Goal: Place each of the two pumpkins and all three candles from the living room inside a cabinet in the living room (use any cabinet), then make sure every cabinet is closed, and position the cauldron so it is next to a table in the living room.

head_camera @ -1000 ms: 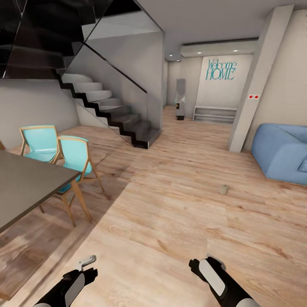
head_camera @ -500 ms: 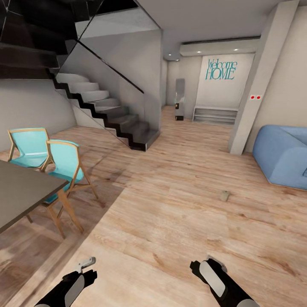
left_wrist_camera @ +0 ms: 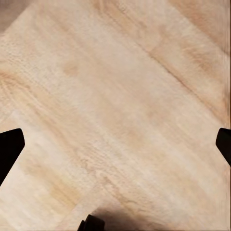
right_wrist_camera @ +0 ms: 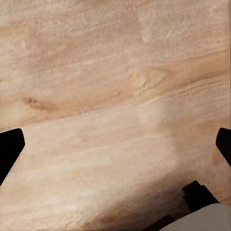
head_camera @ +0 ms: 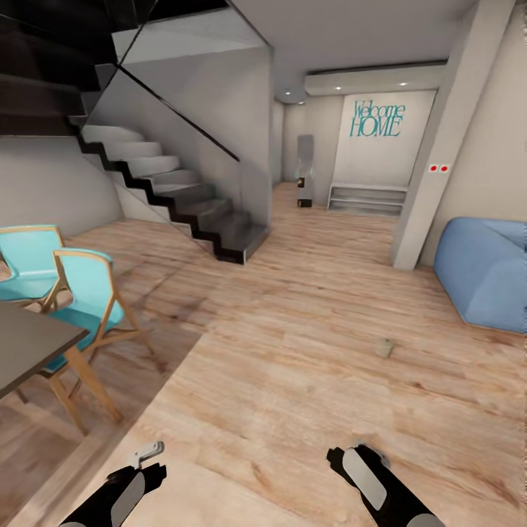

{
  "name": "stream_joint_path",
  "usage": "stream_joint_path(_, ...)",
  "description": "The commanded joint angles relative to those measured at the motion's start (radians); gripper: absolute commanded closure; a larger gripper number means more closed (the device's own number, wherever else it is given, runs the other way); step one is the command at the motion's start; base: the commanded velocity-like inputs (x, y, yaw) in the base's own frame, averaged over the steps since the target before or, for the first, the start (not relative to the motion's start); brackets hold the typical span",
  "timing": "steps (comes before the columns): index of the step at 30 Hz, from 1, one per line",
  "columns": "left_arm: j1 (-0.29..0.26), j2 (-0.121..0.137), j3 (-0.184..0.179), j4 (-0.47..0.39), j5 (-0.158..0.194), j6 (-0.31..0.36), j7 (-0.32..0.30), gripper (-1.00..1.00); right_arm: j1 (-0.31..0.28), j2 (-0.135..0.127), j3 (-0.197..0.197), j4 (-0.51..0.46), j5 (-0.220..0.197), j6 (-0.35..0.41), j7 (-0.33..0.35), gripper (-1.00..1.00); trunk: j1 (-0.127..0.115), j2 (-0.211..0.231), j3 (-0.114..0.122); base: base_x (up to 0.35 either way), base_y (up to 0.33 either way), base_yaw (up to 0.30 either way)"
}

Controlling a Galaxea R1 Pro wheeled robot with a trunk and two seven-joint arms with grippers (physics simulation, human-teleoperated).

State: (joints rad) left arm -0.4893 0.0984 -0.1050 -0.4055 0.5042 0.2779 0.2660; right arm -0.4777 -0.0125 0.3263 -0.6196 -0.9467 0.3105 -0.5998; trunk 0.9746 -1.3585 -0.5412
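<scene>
We cross the wooden floor [head_camera: 293, 366] with nothing in hand.
Left gripper [left_wrist_camera: 115, 144] and right gripper [right_wrist_camera: 115, 144] hang spread wide, unladen for travel; a small object [head_camera: 384, 348] lies at one o'clock.

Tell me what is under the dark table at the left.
Under the dark table, a light wooden leg and turquoise chairs stand on the wood floor. The tabletop and the picture's edge hide the rest.

small beige thing [head_camera: 384, 348] on bare wood floor, right of centre in head view, lying alone, well apart from everything; could be candle, too small to tell tbh

table [head_camera: 29, 345] at lower left edge: dark grey flat top, slanted light-wood leg, just one corner in frame
</scene>
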Motion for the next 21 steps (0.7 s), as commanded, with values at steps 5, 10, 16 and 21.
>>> stream_joint_path(5,0.000,0.000,-0.009,-0.003,0.010,0.004,0.009,-1.00,-0.001,-0.001,0.006,0.007,-0.004,0.003,0.007,-1.00,0.001,-0.001,-0.001,0.330,-0.133,-0.235)
stream_joint_path(10,0.000,0.000,-0.009,-0.003,0.010,0.004,0.009,-1.00,-0.001,-0.001,0.006,0.024,-0.004,0.002,0.046,-1.00,0.001,-0.001,-0.001,0.330,-0.122,-0.273)
stream_joint_path(16,0.000,0.000,-0.009,0.009,0.009,0.001,0.009,-1.00,-0.001,-0.001,0.005,0.032,-0.004,0.002,0.052,-1.00,0.001,-0.001,-0.001,0.330,-0.026,-0.277)
stream_joint_path(21,0.000,0.000,-0.009,0.014,0.010,-0.012,0.009,-1.00,-0.001,-0.001,0.005,0.033,-0.004,0.002,0.052,-1.00,0.001,-0.001,-0.001,0.330,-0.002,-0.278)
